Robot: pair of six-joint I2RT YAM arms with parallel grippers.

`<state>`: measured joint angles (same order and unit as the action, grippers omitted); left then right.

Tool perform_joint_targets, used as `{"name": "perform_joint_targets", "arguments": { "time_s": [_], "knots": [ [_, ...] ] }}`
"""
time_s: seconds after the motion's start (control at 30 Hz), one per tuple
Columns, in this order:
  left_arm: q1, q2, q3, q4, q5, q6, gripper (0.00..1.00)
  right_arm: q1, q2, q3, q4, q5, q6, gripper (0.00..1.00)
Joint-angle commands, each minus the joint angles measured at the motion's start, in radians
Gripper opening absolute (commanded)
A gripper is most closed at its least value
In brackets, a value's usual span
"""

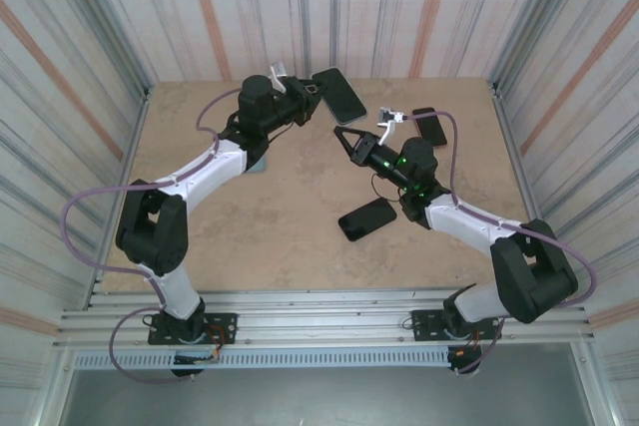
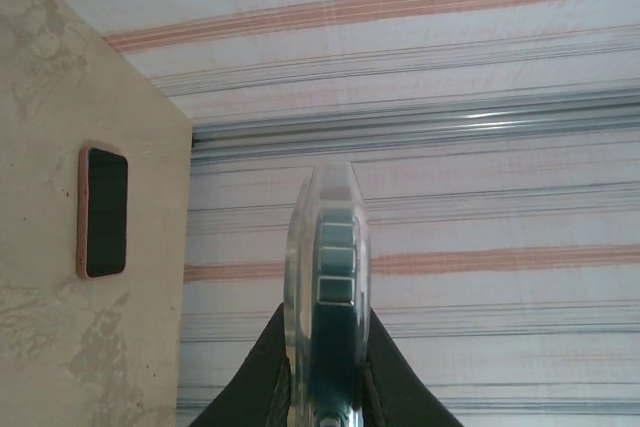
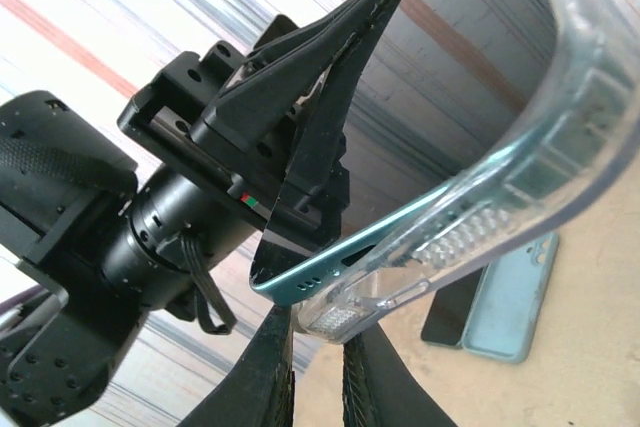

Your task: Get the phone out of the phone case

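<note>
A teal phone (image 1: 337, 95) in a clear phone case (image 3: 575, 137) hangs in the air over the far middle of the table. My left gripper (image 1: 312, 97) is shut on it from the left. In the left wrist view the phone (image 2: 340, 287) stands edge-on between the black fingers (image 2: 385, 372), with the case (image 2: 297, 277) wrapping one side. My right gripper (image 3: 318, 325) is shut on the case's lower corner. There the phone's teal corner (image 3: 300, 282) stands peeled out of the case. The left gripper's fingers (image 3: 335, 97) show behind it.
A dark phone (image 1: 367, 218) lies flat on the table in front of the right arm. Another is seen with a light blue case (image 3: 515, 292) in the right wrist view. A pink-cased phone (image 2: 103, 212) lies near the back right edge (image 1: 431, 125). Striped walls close in the table.
</note>
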<state>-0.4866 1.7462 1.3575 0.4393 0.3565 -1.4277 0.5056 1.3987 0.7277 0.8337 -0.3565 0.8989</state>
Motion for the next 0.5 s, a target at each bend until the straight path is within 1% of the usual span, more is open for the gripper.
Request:
{"name": "perform_joint_targets", "arguments": {
  "time_s": [0.0, 0.13, 0.2, 0.27, 0.33, 0.47],
  "knots": [
    [-0.007, -0.111, 0.072, 0.084, 0.053, -0.027, 0.00, -0.041, 0.004, -0.023, -0.192, 0.098, -0.090, 0.00],
    [-0.006, -0.109, 0.075, 0.085, 0.066, 0.000, 0.00, -0.049, -0.002, -0.022, -0.187, 0.078, -0.074, 0.00],
    [-0.001, -0.106, 0.075, 0.091, 0.078, 0.021, 0.00, -0.053, -0.013, -0.033, -0.176, 0.074, -0.062, 0.02],
    [0.009, -0.103, 0.075, 0.101, 0.094, 0.056, 0.00, -0.060, -0.026, -0.038, -0.162, 0.048, -0.058, 0.08],
    [0.018, -0.097, 0.079, 0.104, 0.117, 0.096, 0.00, -0.067, -0.043, -0.037, -0.160, 0.016, -0.063, 0.16],
    [0.043, -0.069, 0.096, 0.127, 0.193, 0.173, 0.00, -0.093, -0.089, -0.042, -0.200, -0.055, -0.123, 0.31]
  ]
}}
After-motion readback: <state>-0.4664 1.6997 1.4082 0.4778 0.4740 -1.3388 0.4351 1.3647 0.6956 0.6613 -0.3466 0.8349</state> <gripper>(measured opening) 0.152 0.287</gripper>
